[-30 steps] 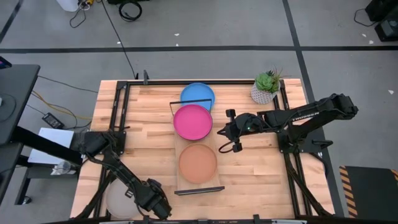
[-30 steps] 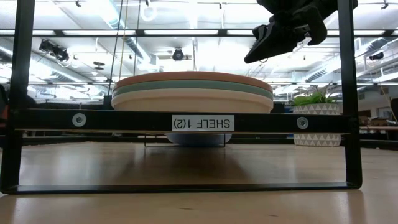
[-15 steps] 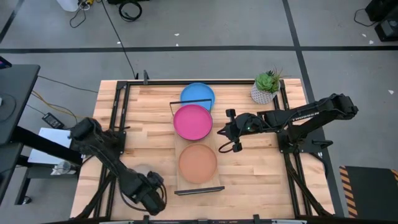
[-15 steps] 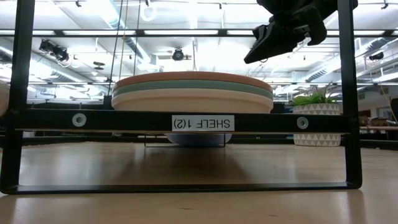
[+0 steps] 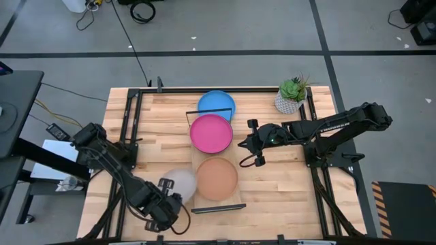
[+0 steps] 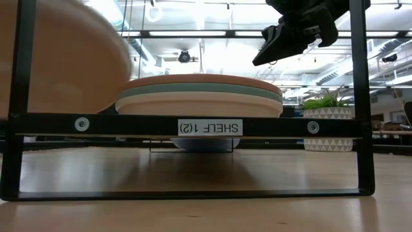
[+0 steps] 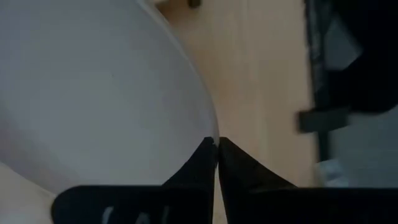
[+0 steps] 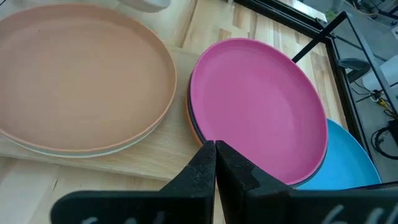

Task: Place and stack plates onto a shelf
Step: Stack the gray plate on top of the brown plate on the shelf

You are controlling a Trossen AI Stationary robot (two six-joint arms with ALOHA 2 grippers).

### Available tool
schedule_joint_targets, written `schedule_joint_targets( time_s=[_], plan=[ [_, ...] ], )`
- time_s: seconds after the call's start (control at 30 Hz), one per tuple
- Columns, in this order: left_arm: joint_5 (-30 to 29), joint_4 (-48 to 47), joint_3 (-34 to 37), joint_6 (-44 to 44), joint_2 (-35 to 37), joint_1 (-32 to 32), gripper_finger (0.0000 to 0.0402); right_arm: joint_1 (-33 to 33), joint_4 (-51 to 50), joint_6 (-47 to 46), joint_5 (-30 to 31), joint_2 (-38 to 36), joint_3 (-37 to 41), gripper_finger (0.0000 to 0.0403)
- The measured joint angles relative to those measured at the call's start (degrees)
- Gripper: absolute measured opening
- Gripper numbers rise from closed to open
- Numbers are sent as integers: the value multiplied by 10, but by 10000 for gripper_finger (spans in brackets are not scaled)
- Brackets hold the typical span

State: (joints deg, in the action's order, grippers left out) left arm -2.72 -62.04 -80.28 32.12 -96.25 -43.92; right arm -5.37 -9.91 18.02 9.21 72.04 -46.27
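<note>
In left claw point(image 5: 168, 202), tilted pale plate point(image 5: 178, 182)

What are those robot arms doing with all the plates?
They are stacking plates on a wooden shelf. The left gripper has its fingers shut on the rim of a pale plate and holds it beside the shelf. A tan plate tops one stack there, a pink plate another. The right gripper hangs shut and empty beside the pink plate.
</note>
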Motion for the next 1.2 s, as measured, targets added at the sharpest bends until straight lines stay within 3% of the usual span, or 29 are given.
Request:
schedule_joint_targets(
  time_s=[0.37,0.47,0.7,0.8,0.97,1.2],
  plan=[
    [-278,-55,-9,-456,0,14,16,18,11,-47,0,0,0,18],
    [-306,-54,-5,-546,0,45,16,21,11,-74,-1,0,0,18],
    [-303,6,32,-761,-1,121,15,21,2,-120,-1,0,0,18],
    [-272,30,34,-837,-1,143,14,21,-10,-131,0,0,0,18],
    [-184,72,34,-917,-1,174,13,21,-11,-138,1,0,0,18],
    [-116,99,34,-969,-4,195,12,21,-23,-155,2,0,0,18]
  ],
)
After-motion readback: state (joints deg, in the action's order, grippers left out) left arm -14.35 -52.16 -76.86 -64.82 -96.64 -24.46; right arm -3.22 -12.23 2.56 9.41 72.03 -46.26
